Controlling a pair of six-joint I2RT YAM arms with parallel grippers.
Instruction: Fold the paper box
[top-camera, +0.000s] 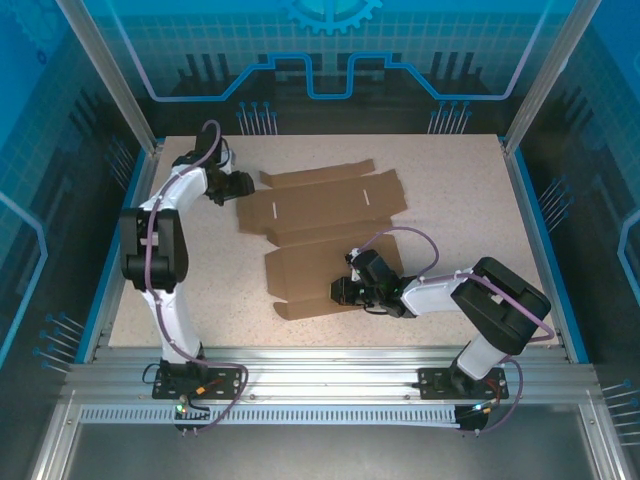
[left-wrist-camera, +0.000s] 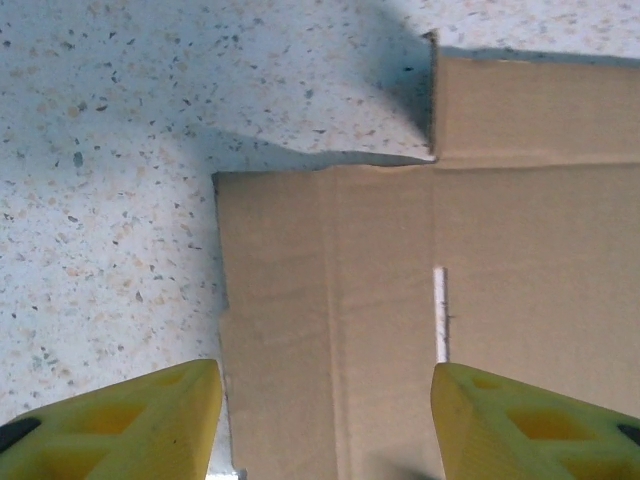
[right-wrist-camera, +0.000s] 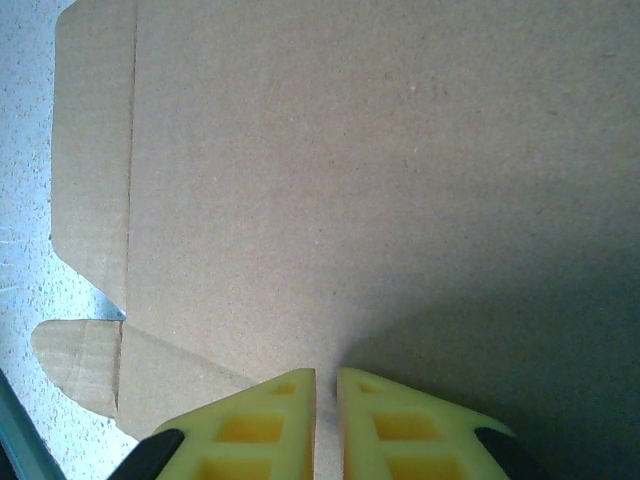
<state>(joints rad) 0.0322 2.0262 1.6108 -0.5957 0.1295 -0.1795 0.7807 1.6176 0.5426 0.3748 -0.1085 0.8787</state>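
Flat brown corrugated-cardboard paper box (top-camera: 320, 235) is lying on the speckled beige worktop (top-camera: 460, 180). Left end effector (left-wrist-camera: 325, 390), spread, is hovering above its far-left edge. Right end effector (right-wrist-camera: 326, 385), pressed together, is hovering over its near panel.

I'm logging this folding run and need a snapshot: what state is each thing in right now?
Plain brown corrugated cardboard paper box: spread out mostly flat, not yet folded up.
Left gripper: open, over the cardboard's edge.
Right gripper: shut, over the cardboard.
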